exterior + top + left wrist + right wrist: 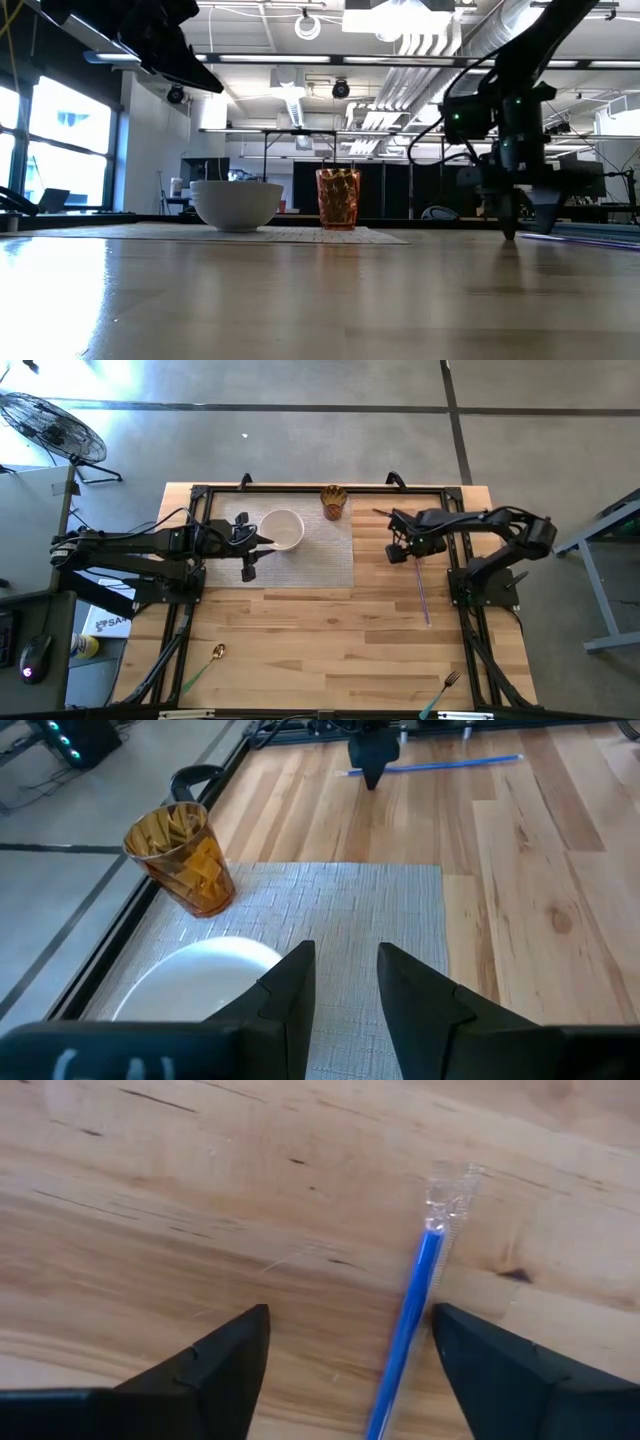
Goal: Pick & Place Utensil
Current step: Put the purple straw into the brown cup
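A blue straw (422,592) lies flat on the wood right of the grey placemat (320,555); its clear-tipped far end (450,1192) shows in the right wrist view. My right gripper (404,550) (350,1342) points down over that end, open, with a finger on each side of the straw (405,1330) and no touch that I can see. In the low view its fingertips (510,228) reach table height. My left gripper (255,545) (345,975) hovers open beside the white bowl (282,528), above the placemat. A gold spoon (215,653) and a teal-handled fork (446,688) lie near the table's near edge.
An amber faceted cup (333,502) (185,855) stands upright at the placemat's far edge, right of the bowl (237,203). Black frame rails (300,488) run around the table. Bare wood lies between the placemat and the near edge.
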Tool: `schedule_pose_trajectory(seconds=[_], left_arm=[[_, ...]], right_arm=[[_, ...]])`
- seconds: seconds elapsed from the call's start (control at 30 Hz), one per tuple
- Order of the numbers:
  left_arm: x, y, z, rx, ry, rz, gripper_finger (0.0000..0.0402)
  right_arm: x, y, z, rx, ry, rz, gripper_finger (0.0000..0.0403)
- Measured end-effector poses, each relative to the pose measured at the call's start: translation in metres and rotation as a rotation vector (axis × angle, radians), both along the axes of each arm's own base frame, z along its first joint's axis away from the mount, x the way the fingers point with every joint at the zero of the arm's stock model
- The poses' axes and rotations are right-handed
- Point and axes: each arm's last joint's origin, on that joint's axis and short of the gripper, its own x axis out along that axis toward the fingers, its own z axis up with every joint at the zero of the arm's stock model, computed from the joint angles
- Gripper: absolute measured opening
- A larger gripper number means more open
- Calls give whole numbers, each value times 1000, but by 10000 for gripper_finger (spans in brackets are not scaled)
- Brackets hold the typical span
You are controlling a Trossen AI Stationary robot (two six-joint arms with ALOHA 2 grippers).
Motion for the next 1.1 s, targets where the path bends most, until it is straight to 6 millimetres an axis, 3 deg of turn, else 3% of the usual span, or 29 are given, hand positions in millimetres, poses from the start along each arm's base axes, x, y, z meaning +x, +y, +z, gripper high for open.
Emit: schedule_pose_trajectory(seconds=[0.67, 1.1], left_arm=[[0, 0, 0, -4, 5, -4, 108], [0, 0, -1, -27, 1, 5, 108]], right_arm=[[-1, 0, 8, -14, -39, 35, 92], [0, 1, 8, -46, -31, 27, 45]])
